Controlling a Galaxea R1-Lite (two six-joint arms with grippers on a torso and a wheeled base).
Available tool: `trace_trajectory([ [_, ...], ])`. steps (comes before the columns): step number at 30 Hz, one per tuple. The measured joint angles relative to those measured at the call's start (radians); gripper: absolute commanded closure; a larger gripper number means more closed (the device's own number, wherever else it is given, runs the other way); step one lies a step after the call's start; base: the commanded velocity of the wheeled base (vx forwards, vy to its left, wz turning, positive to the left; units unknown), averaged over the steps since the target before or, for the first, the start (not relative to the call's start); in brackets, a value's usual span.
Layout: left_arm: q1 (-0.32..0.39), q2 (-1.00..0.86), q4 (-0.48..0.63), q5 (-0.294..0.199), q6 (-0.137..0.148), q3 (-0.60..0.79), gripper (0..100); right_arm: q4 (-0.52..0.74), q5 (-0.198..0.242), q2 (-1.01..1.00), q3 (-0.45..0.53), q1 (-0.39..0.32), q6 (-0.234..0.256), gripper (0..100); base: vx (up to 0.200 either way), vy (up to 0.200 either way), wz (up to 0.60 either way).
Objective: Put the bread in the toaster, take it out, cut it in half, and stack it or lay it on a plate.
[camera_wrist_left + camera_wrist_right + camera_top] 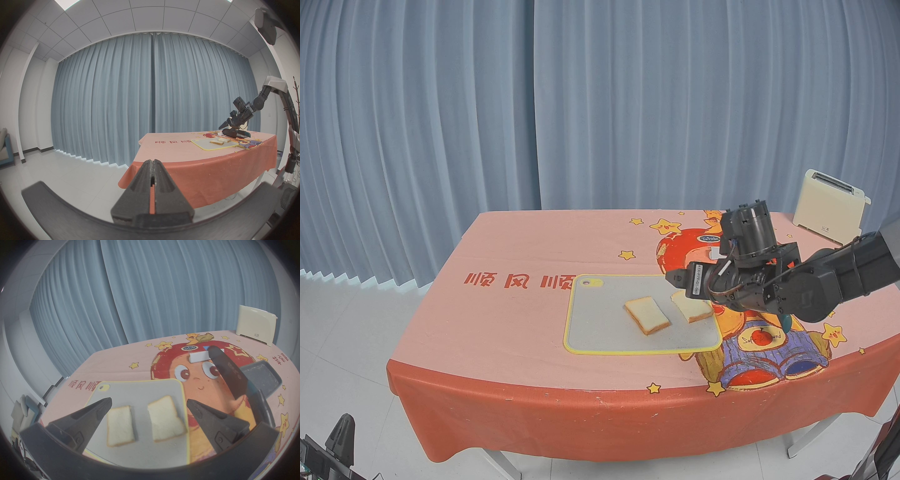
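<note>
Right gripper, jaws spread wide, hovers above two bread halves on the cutting board.

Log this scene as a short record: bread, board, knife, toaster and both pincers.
bread: left half and right half, flat, apart
board: cutting board, under both halves
knife: knife on the table right of the board, by the grey tray
toaster: toaster, far right corner
right pincer: open, empty, above the bread
left pincer: shut, empty, off the table
</note>
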Motion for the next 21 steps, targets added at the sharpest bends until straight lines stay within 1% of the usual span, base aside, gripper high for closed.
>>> trace_trajectory([
  [2,0.000,0.000,0.000,0.000,0.000,0.000,100,-0.030,0.000,-0.020,0.052,-0.010,-0.005,0,0.000,0.000,0.00],
  [4,0.000,0.000,0.000,0.000,0.000,0.000,100,-0.068,0.001,-0.034,0.092,-0.021,-0.021,0,0.000,0.000,0.00],
  [6,0.000,0.000,0.000,0.000,0.000,0.000,100,-0.102,0.001,-0.045,0.125,-0.041,-0.071,0,0.000,0.000,0.00],
  [8,0.000,0.000,0.000,0.000,0.000,0.000,100,-0.139,0.001,-0.053,0.150,-0.063,-0.132,0,0.000,0.000,0.00],
  [10,0.000,0.000,0.000,0.000,0.000,0.000,100,-0.181,0.000,-0.053,0.169,-0.084,-0.163,0,0.000,0.000,0.00],
  [17,0.000,0.000,0.000,0.000,0.000,0.000,100,-0.352,-0.010,-0.004,0.224,-0.135,-0.241,0,0.000,0.000,0.00],
  [21,0.000,0.000,0.000,0.000,0.000,0.000,100,-0.403,-0.011,0.021,0.256,-0.141,-0.269,0,0.000,0.000,0.00],
])
